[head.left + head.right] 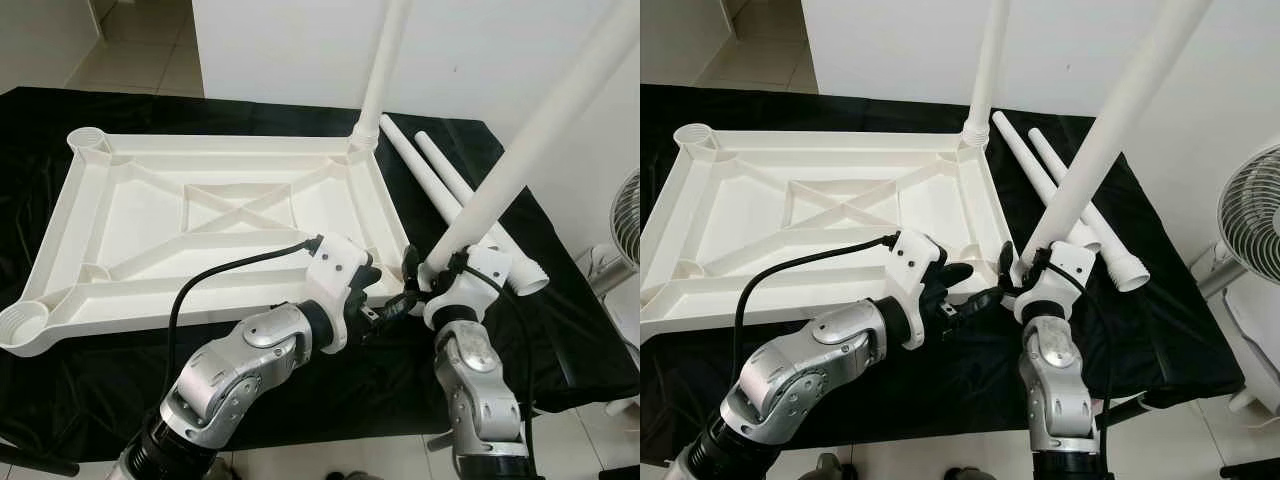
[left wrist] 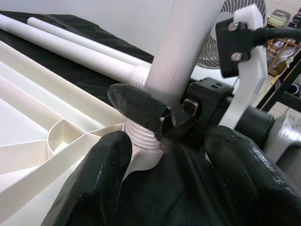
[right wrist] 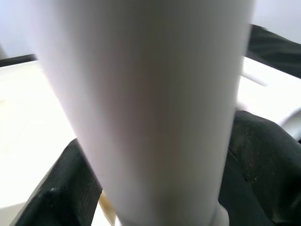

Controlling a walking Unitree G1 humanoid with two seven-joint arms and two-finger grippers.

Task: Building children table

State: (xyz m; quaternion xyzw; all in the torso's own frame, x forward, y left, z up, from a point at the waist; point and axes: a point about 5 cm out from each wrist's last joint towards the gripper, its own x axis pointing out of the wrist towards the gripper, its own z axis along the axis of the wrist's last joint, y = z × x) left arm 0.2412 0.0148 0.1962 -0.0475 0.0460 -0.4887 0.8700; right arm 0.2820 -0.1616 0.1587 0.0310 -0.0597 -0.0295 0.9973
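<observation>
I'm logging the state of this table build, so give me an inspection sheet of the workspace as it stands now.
Surface: black cloth covering the work table.
Job's things: white tabletop lying underside up; one leg upright in its far right corner socket; a second leg tilted, threaded end at the near right corner; two spare legs lying on the cloth to the right.
Clutter: nothing seen.
Grippers: right gripper shut on the tilted leg near its base; left gripper open beside that corner.
Cables: black cable running to the left wrist.
Surroundings: white wall, tiled floor, fan at right.
</observation>
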